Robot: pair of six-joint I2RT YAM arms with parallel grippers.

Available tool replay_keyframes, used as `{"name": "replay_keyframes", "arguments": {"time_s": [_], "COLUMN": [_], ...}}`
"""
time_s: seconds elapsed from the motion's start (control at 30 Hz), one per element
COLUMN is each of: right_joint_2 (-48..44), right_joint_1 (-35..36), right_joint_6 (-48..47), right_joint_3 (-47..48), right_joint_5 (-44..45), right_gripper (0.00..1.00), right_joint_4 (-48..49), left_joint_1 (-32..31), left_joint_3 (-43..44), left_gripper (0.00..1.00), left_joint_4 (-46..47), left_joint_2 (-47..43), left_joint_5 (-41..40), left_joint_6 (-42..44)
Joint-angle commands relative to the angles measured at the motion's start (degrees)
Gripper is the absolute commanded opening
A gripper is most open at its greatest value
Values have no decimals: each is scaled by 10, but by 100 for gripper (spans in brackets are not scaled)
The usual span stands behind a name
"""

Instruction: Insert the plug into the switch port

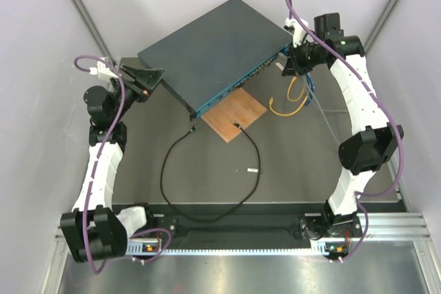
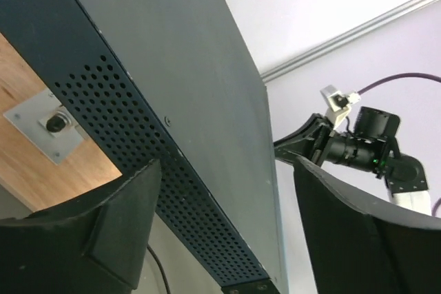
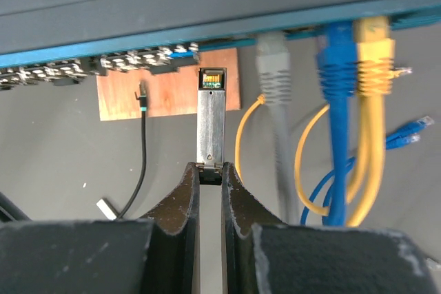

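Observation:
The switch (image 1: 213, 39) is a flat dark blue-grey box with a row of ports (image 3: 138, 60) along its teal front face (image 1: 241, 82). The thin black cable (image 1: 164, 170) lies on the table. One dark plug tip (image 1: 237, 125) rests on the brown board, also seen in the right wrist view (image 3: 141, 91). Its other end (image 1: 194, 129) lies by the switch's near corner. My right gripper (image 3: 210, 170) is shut on a silver metal module (image 3: 211, 111) that points at the port row, just short of it. My left gripper (image 2: 227, 170) is open, its fingers on either side of the switch's left corner.
Grey (image 3: 274, 74), blue (image 3: 337, 67) and yellow (image 3: 373, 60) cables are plugged into the right end of the face and loop on the table (image 1: 289, 105). A brown square board (image 1: 234, 116) lies under the front edge. A small white label is on the black cable mid-table.

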Motion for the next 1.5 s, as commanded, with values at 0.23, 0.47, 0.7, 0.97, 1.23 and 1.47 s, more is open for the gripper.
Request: {"name": "replay_keyframes", "arguments": {"time_s": [0.23,0.47,0.7,0.97,1.23,1.47], "right_joint_2": [-34,-25,-19,-5,-5,1], "right_joint_1": [-23,-23,-25,-27,-26,-26], "right_joint_6": [8,10,11,15,17,16], "right_joint_3": [2,4,4,15,8,9], "right_joint_5": [-4,-7,-11,-33,-56,-60], "right_gripper": [0,0,0,0,0,0], "right_joint_4": [33,36,40,37,35,37], "left_joint_1": [26,16,-7,-15,-15,-15], "left_joint_3": [-12,-11,10,15,15,16], "left_gripper": [90,96,84,43,15,4], "left_joint_4": [-111,-2,50,59,44,38], "left_joint_2": [-24,22,67,86,80,79], "left_joint_5": [4,26,20,21,17,19], "left_joint_6": [27,-29,-40,-42,-35,-30]}}
